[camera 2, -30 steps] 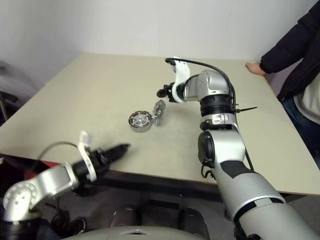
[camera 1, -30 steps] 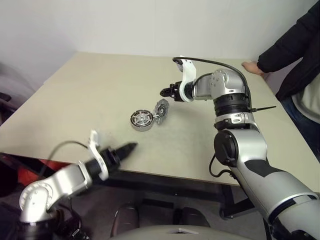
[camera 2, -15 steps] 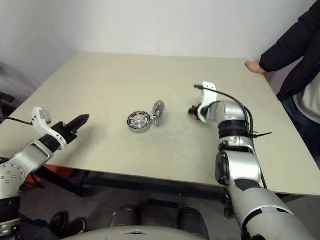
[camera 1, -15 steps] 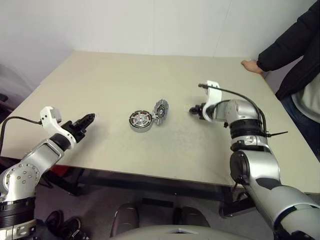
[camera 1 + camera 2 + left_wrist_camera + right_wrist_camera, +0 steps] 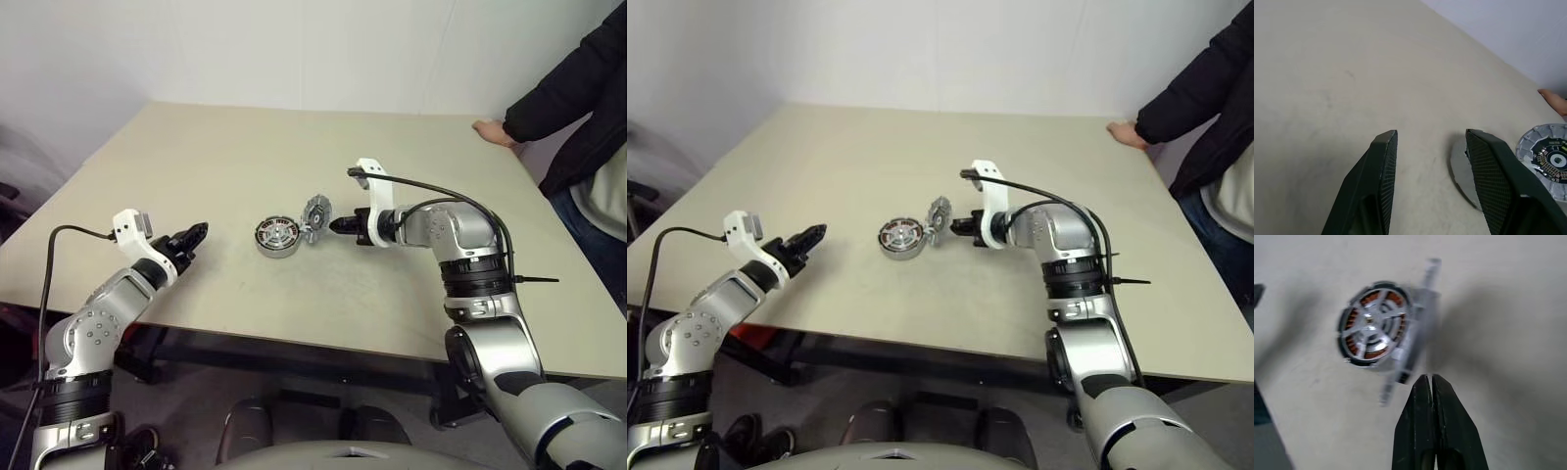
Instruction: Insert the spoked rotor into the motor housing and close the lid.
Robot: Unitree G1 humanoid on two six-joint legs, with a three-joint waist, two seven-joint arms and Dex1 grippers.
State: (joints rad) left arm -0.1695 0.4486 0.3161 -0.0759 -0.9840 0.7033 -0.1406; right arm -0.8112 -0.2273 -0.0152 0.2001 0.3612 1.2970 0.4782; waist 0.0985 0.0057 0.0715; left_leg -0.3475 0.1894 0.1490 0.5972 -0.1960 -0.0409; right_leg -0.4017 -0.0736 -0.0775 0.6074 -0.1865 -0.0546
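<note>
The motor housing (image 5: 277, 236) sits mid-table, copper windings visible inside. The spoked rotor (image 5: 1372, 323) lies in it, its silver spokes crossing the windings. The lid (image 5: 315, 212) stands tilted on its edge against the housing's right side; the left wrist view shows its ribbed face with the dark centre (image 5: 1549, 152). My right gripper (image 5: 336, 226) is shut, empty, its tip just right of the lid. My left gripper (image 5: 199, 232) hovers open over the table, left of the housing and pointing toward it, with nothing between its fingers (image 5: 1382, 161).
The beige table (image 5: 245, 157) stretches bare around the parts. A person in a dark sleeve (image 5: 573, 83) stands at the far right with a hand (image 5: 490, 129) resting on the table's back edge.
My right gripper shut and swung in from the right, low beside the lid. My left arm drew back to the left from over the table near its front edge, away from the housing.
</note>
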